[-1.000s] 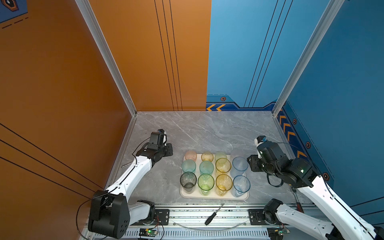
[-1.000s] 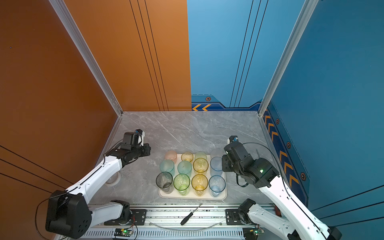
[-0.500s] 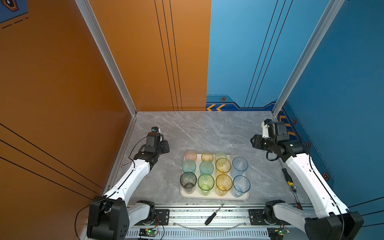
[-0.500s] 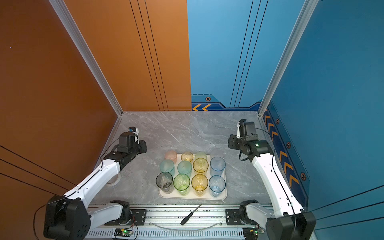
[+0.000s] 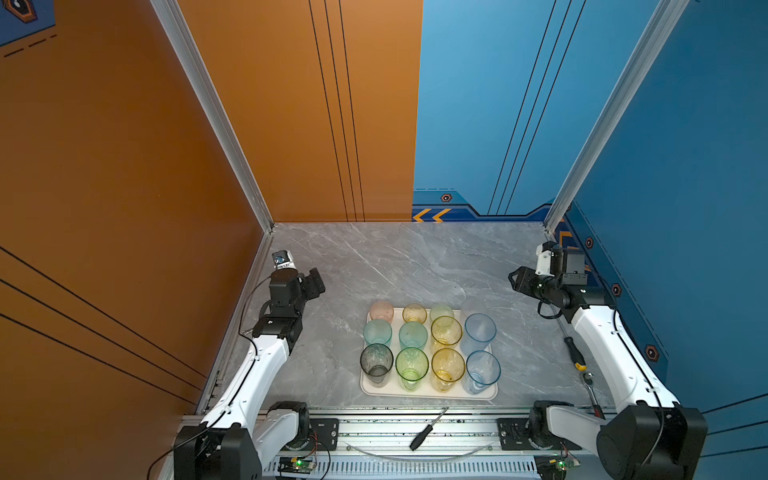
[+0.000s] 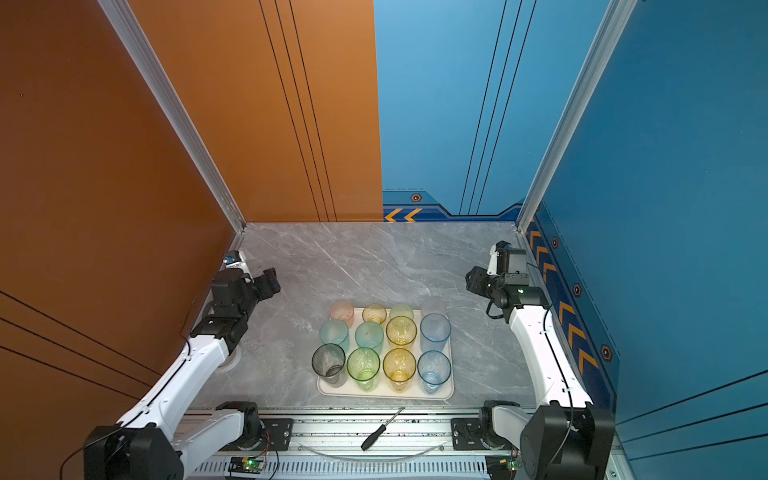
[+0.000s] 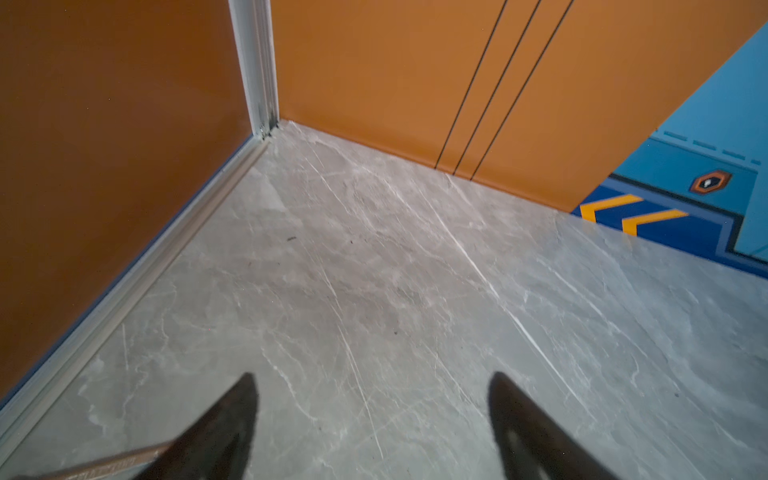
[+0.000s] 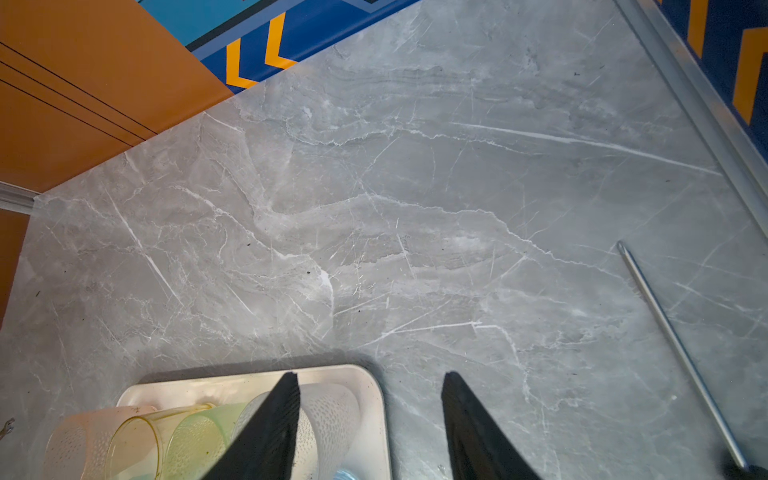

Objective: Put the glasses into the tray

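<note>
The cream-white tray [image 5: 428, 395] [image 6: 386, 395] lies near the table's front edge, and several tinted glasses stand upright in it in rows. The front row runs smoke grey [image 5: 376, 361], green [image 5: 411, 365], yellow [image 5: 447, 365], blue [image 5: 482, 368]. My left gripper [image 5: 316, 282] [image 7: 372, 376] hovers far left of the tray, open wide over bare marble. My right gripper [image 5: 515, 280] [image 8: 370, 374] hovers right of the tray's far corner [image 8: 384, 415], open with nothing between its fingers. A clear glass [image 8: 332, 415] shows behind one finger.
A screwdriver with a black and yellow handle [image 5: 575, 353] and a ratchet wrench [image 5: 592, 395] lie by the right wall; its shaft [image 8: 673, 345] shows in the right wrist view. A black screwdriver [image 5: 428, 430] rests on the front rail. Orange and blue walls enclose the table.
Both arms have drawn back from the tray toward their side walls. The left gripper has opened wide; the right gripper has opened a little more.
</note>
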You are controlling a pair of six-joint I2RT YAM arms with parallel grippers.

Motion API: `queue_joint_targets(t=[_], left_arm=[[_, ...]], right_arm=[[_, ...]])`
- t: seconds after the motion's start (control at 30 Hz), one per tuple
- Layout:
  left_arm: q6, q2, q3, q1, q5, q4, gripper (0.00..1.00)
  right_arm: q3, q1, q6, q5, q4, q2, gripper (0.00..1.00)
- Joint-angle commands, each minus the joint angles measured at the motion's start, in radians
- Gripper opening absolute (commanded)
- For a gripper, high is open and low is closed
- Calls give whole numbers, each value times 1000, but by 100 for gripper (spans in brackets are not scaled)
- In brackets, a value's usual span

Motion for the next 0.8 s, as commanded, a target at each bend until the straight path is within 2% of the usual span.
queue_joint_targets(t=[0.0, 0.17, 0.33, 0.53, 0.6, 0.77], left_arm=[[24, -28, -64, 11, -39, 127, 98], [89, 23, -218, 12, -75, 375, 98], [190, 100, -277, 10, -107, 434, 98], [238, 258, -441, 4, -67, 875, 98], [251, 310, -456, -1, -55, 972, 98], [306, 468, -430, -34, -23, 1084, 98]], right_arm=[[-31, -7, 10, -16, 56, -54, 55], [-69, -9, 13, 20, 82, -103, 56], [-84, -12, 17, 36, 87, -123, 57], [-95, -12, 39, 32, 103, -115, 58], [-97, -12, 39, 31, 104, -113, 58], [-100, -10, 31, 74, 89, -108, 61]])
